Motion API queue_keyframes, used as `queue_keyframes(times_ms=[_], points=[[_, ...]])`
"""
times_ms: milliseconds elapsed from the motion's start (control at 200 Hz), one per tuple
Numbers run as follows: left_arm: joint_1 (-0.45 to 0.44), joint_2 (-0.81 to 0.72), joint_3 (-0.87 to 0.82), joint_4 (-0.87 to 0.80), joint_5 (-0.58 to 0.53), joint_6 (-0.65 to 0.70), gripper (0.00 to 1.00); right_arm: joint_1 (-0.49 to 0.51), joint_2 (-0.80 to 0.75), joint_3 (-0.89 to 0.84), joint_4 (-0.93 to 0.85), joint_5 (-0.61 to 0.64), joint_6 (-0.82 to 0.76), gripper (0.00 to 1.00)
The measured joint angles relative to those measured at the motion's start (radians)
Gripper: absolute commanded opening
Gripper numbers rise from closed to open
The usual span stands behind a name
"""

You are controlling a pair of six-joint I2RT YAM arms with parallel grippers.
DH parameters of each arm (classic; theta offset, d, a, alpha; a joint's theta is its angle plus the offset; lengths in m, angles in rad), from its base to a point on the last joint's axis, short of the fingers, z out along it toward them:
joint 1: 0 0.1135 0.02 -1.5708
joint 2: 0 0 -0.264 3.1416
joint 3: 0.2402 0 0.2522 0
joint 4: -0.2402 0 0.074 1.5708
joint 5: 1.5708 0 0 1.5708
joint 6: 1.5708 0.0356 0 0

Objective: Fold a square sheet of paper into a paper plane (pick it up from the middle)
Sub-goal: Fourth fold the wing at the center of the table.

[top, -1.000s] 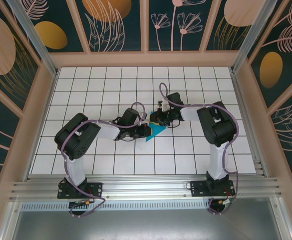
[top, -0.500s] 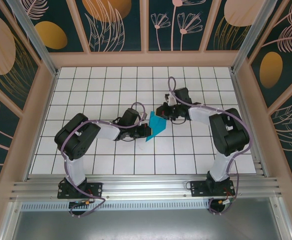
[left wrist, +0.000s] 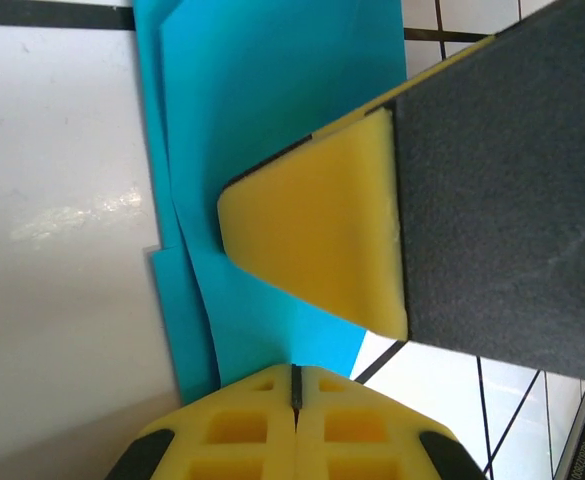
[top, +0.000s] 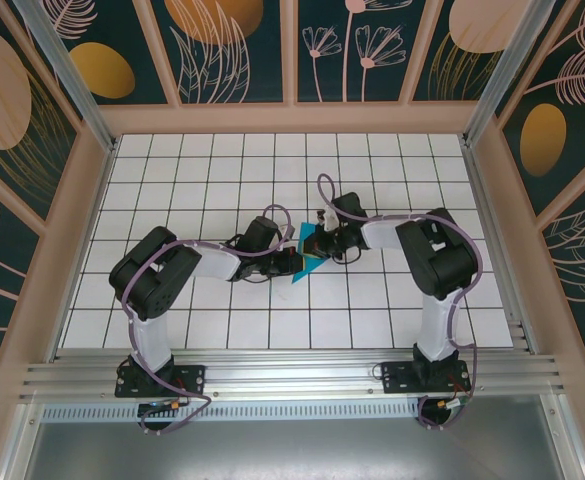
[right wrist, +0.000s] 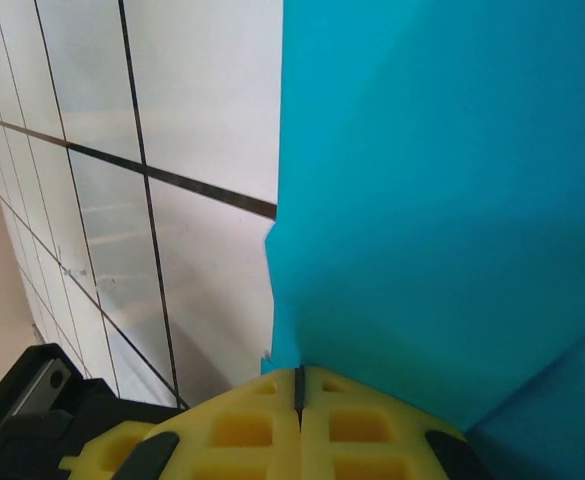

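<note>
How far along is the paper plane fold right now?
Done: the teal sheet shows overlapping folded layers, so early folds look made. In hand: the left gripper and right gripper are both shut, the left pinching its edge and the right sliding across the sheet. Left: it is not yet a slim pointed dart, so the later folds seem to remain.

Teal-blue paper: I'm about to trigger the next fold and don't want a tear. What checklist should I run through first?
1. Left gripper shut on the thin teal-blue folded paper: ok.
2. Right gripper shut over the same paper: ok.
3. Grippers clear of each other: cannot tell, they crowd together.
4. Folded layers' edges flush: not ok, staggered in left wrist view.
5. Paper flat on the white gridded table: cannot tell.
</note>
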Motion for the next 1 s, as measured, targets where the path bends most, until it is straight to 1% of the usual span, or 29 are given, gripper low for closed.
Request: queue_keyframes(times_ms=[195, 400, 555, 766, 1001], points=[[0.000, 0.000, -0.003, 0.001, -0.003, 0.000, 0.00, -0.004, 0.018, 0.030, -0.032, 0.000, -0.006, 0.06], [0.000, 0.000, -0.013, 0.011, -0.003, 0.000, 0.00, -0.027, 0.046, 0.051, -0.043, -0.068, -0.008, 0.08], [0.000, 0.000, -0.019, 0.026, -0.005, 0.001, 0.00, -0.041, 0.074, 0.095, -0.078, -0.090, -0.018, 0.09], [0.000, 0.000, -0.021, 0.029, -0.005, 0.005, 0.00, -0.075, 0.110, 0.152, -0.115, -0.116, -0.046, 0.10], [0.000, 0.000, -0.021, 0.029, -0.005, 0.008, 0.00, -0.122, 0.144, 0.210, -0.139, -0.112, -0.074, 0.10]])
